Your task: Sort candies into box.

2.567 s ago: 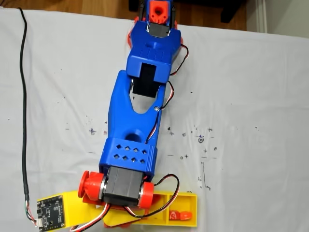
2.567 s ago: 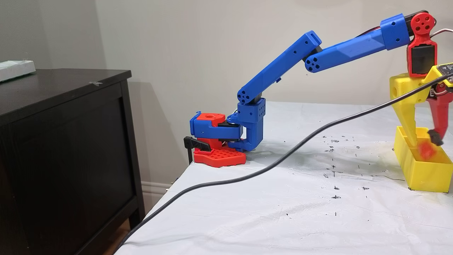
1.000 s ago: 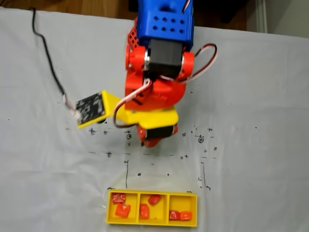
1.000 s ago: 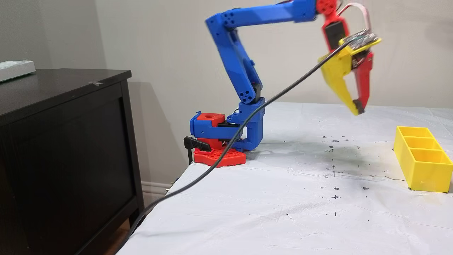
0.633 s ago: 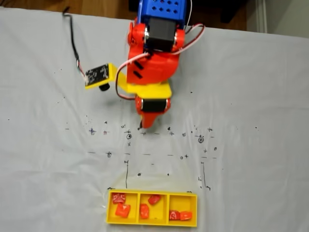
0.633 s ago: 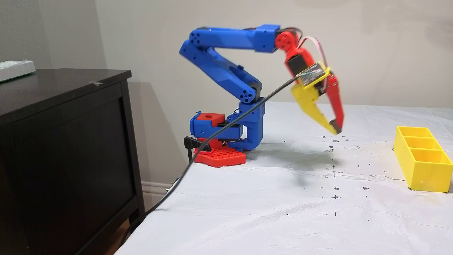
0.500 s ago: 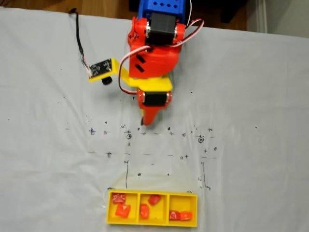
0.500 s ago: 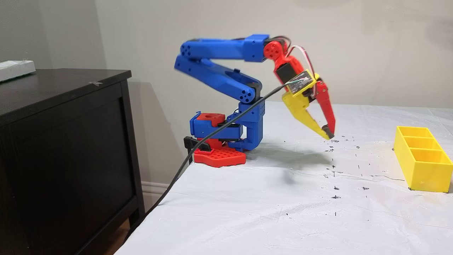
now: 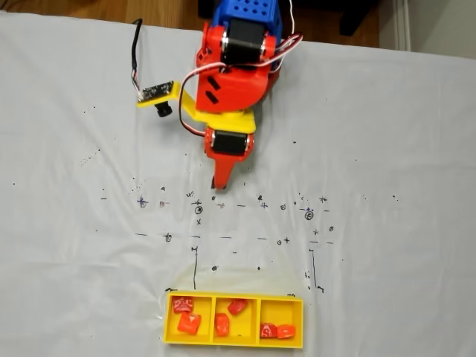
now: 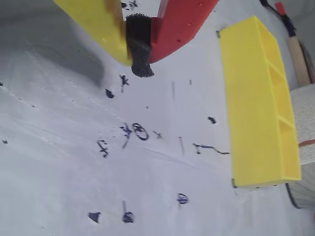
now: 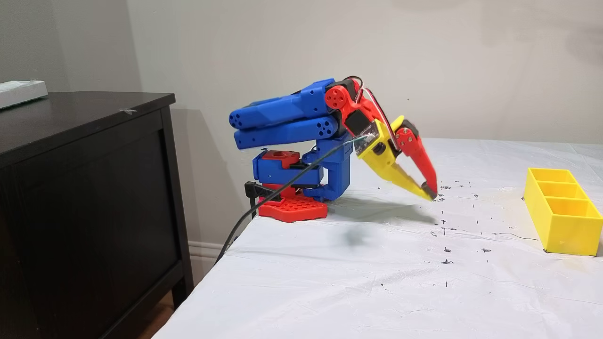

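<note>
Wrist view showed my pincer (image 10: 140, 59) pressed together and empty, tips just above the table (image 10: 59, 172). Six candies (image 9: 189, 323) lay in the box (image 9: 233, 343), two per compartment, well apart from me.

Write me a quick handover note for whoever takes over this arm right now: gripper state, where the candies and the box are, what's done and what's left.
Gripper: shut, holding nothing, arm folded back near its base, fingertips low over the white table cover.
Box: yellow three-compartment tray at the near edge of the table in the top-down fixed view, well clear of the arm.
Candies: six in the tray, two in each compartment.
Done: all visible candies are in the tray; none lie on the cover in the top-down fixed view.
Left: apparently nothing to pick; perhaps just check that two per compartment is the sort wanted.
</note>
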Robot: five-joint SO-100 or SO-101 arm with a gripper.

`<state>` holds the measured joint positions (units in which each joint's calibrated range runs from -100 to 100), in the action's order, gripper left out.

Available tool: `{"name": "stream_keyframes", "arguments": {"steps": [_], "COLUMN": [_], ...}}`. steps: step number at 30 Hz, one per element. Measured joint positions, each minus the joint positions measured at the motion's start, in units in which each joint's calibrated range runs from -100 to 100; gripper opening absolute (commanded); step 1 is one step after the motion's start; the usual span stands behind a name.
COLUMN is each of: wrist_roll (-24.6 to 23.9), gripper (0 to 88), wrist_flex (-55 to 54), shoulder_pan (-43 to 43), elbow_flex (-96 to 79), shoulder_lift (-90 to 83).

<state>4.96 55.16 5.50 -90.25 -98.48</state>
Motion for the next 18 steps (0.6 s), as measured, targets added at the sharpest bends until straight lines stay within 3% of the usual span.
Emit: {"name": "stream_keyframes", "arguments": {"steps": [18], "wrist_roll": [-2.3], "gripper": [0.1], "wrist_flex": [-2.7], "shoulder_pan": [-0.6], "elbow_flex": [-7.9], "shoulder_lift": [-0.1]}}
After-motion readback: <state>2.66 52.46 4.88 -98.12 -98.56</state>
